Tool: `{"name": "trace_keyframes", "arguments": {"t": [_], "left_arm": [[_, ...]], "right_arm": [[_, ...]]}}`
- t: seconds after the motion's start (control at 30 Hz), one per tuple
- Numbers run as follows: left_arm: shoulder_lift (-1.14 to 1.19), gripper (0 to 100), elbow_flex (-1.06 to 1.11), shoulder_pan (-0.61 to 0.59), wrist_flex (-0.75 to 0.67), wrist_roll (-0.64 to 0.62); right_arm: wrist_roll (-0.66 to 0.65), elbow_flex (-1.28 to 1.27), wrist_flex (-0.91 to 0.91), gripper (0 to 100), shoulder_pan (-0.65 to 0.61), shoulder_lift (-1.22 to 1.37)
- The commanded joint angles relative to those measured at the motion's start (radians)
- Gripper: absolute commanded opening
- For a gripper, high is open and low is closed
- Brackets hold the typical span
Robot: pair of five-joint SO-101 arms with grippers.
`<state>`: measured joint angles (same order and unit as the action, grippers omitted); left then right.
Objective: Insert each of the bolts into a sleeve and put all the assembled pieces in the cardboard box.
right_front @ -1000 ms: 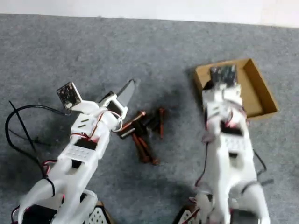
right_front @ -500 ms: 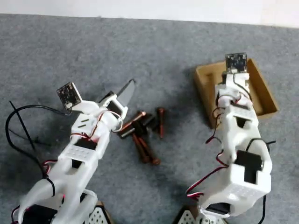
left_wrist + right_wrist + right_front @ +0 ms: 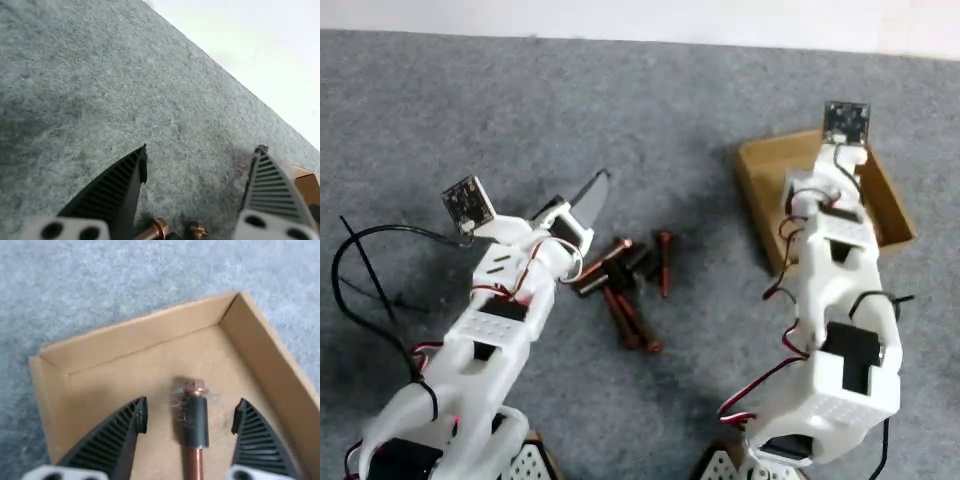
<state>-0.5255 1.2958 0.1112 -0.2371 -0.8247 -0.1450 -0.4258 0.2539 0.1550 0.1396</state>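
Inside the cardboard box [image 3: 140, 335] a copper bolt in a black sleeve [image 3: 196, 415] lies on the floor. My right gripper [image 3: 191, 401] hangs open just above it, one finger on each side and neither touching. In the high view the right arm [image 3: 832, 250] stretches over the box [image 3: 755, 195]. A pile of copper bolts and black sleeves [image 3: 625, 285] lies on the grey carpet at the centre. My left gripper [image 3: 200, 150] stands open beside that pile's left end, with two bolt heads [image 3: 159, 229] just below its fingers.
Grey carpet [image 3: 670, 120] covers the table, with free room behind the pile and to the far left. A black cable [image 3: 365, 270] loops beside the left arm's base. A pale wall edge [image 3: 720, 20] bounds the far side.
The right arm has swung right and stretched farther over the box, its wrist now near the far rim. The left arm and the pile have not moved.
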Motion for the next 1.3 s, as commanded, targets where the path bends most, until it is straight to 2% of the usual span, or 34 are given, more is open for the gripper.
{"name": "trace_keyframes", "arguments": {"t": [0.0,0.2,0.4,0.57,0.8,0.97,1.27], "left_arm": [[0.002,31,-0.053,-0.01,-0.003,-0.005],[0.002,31,-0.053,-0.01,-0.003,-0.005],[0.002,31,-0.053,-0.015,-0.005,-0.005],[0.001,31,-0.053,-0.019,-0.005,-0.005],[0.01,31,-0.087,-0.189,0.0,-0.04],[0.01,31,-0.096,-0.211,-0.003,-0.077],[0.01,31,-0.096,-0.209,-0.003,-0.077]], "right_arm": [[0.052,0.091,0.14,24.8,-0.042,-0.027],[0.078,0.016,0.231,24.8,-0.189,-0.223],[0.112,-0.263,0.229,24.8,-0.458,-0.518],[0.169,-0.414,0.228,24.8,-0.625,-0.619],[0.241,-0.486,0.18,24.8,-0.697,-0.562],[0.278,-0.57,0.004,24.8,-0.733,-0.446],[0.278,-0.541,-0.004,24.8,-0.834,-0.326]]}}
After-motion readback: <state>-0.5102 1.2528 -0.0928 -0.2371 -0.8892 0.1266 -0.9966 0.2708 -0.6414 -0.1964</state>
